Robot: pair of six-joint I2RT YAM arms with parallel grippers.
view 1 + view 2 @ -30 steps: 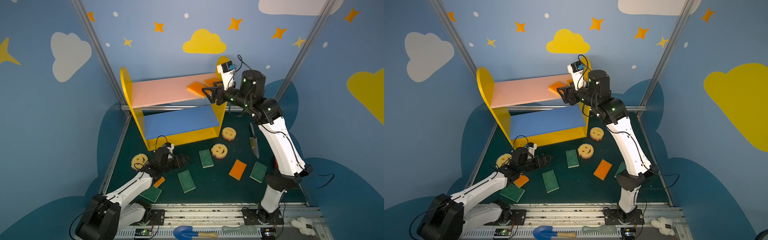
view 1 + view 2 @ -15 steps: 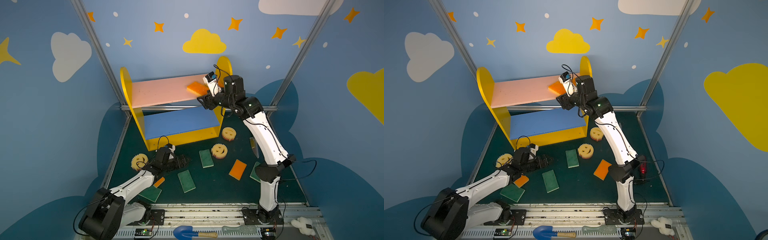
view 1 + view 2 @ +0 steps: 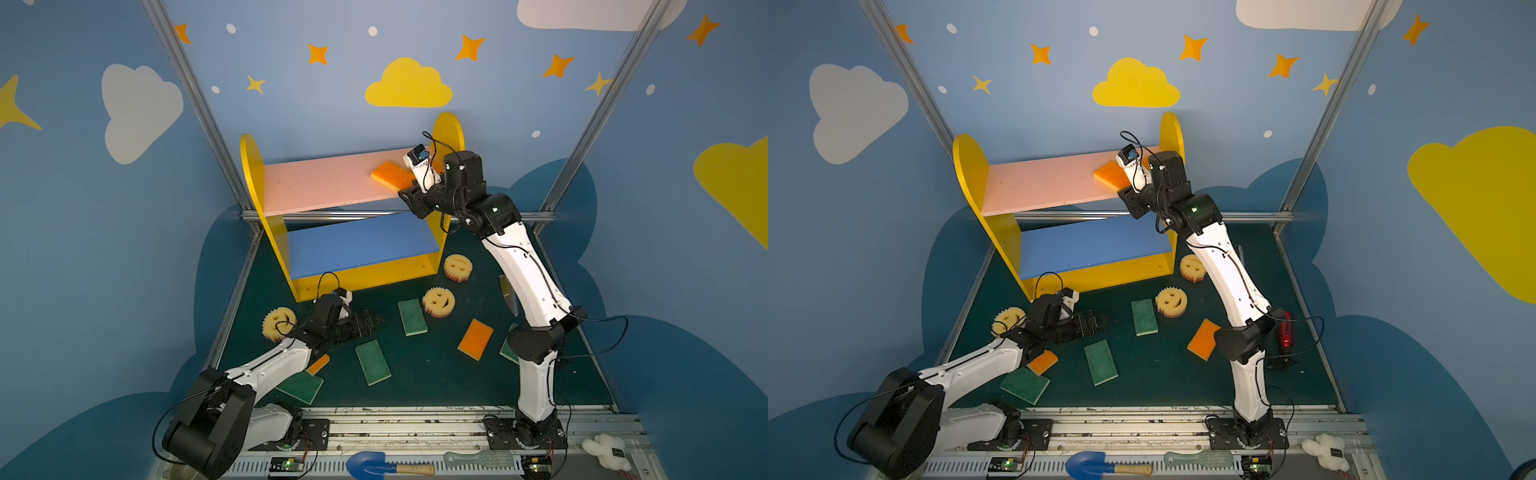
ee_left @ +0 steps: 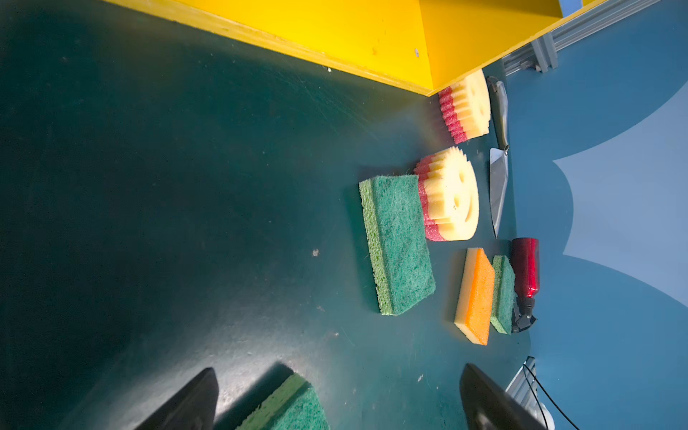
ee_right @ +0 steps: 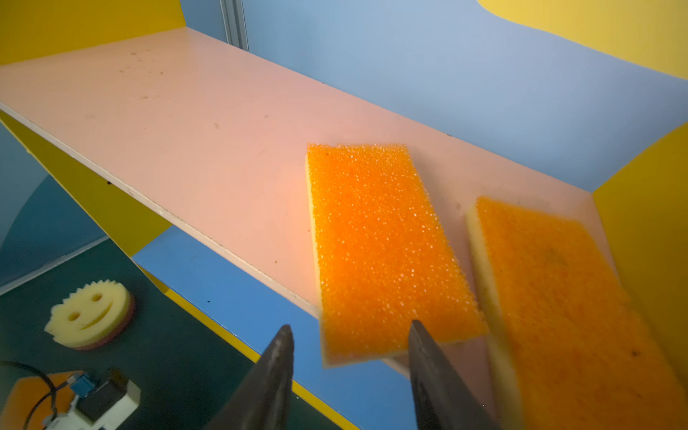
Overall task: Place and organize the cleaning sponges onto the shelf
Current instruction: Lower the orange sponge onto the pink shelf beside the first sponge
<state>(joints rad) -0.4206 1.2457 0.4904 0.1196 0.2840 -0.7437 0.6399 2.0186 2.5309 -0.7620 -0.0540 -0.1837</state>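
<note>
Right arm (image 3: 523, 274) stretched high, right gripper (image 3: 409, 199) parted and empty by an orange sponge (image 5: 387, 253) overhanging the shelf's (image 3: 253, 174) pink board (image 3: 316, 187); left gripper (image 3: 365, 324), low over the mat (image 3: 415, 382), gapes near a green sponge (image 4: 286, 405).

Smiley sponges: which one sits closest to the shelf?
The smiley sponge by the shelf's base corner nearest the right arm. The other two lie farther out: one beside a green pad, one by the left arm.
</note>
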